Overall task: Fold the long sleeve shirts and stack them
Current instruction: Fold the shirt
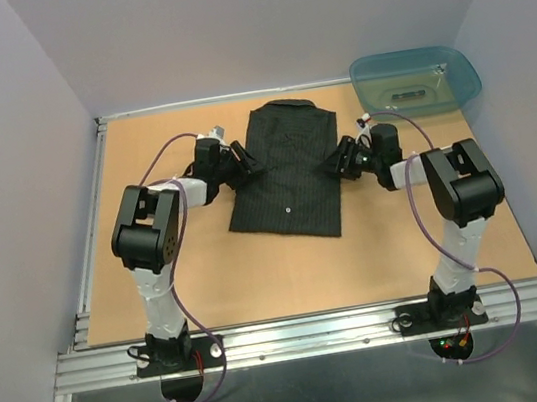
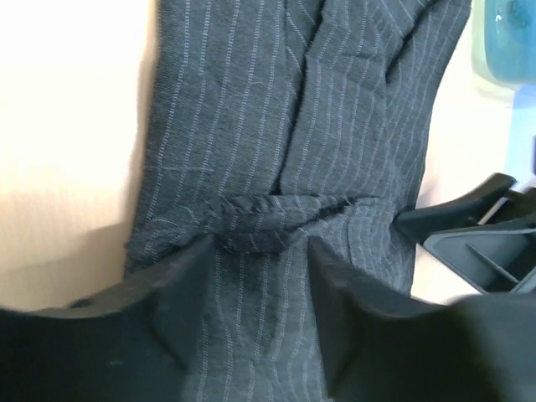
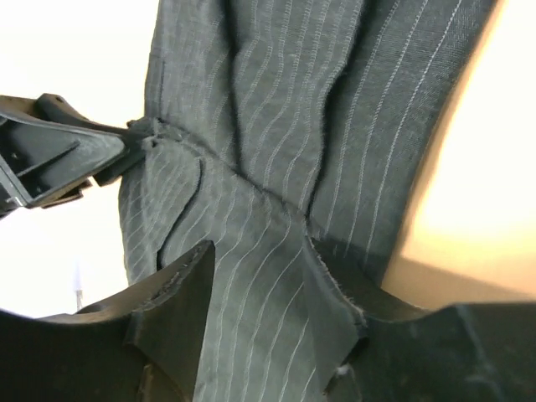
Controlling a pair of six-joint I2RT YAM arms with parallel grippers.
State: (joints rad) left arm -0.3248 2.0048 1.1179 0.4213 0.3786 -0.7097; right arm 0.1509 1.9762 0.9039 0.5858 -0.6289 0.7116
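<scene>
Black pinstriped shirt (image 1: 285, 173), folded to a narrow rectangle, collar at the far end, lying flat on the table (image 1: 259, 273) between the two pincers. Left pincer (image 1: 248, 164) meets the shirt's left edge, and the right pincer (image 1: 336, 163) meets the opposite edge, so the two face each other across the cloth. In the left wrist view, the left pincer (image 2: 260, 247) is released: its fingers stand apart astride the cloth, with a small bunched fold just ahead of the tips and the right pincer's tip at the far edge. In the right wrist view, the right pincer (image 3: 260, 260) is also released, with flat cloth running between its parted fingers. The teal tub (image 1: 463, 81) sits beyond the right pincer, well apart from the shirt.
</scene>
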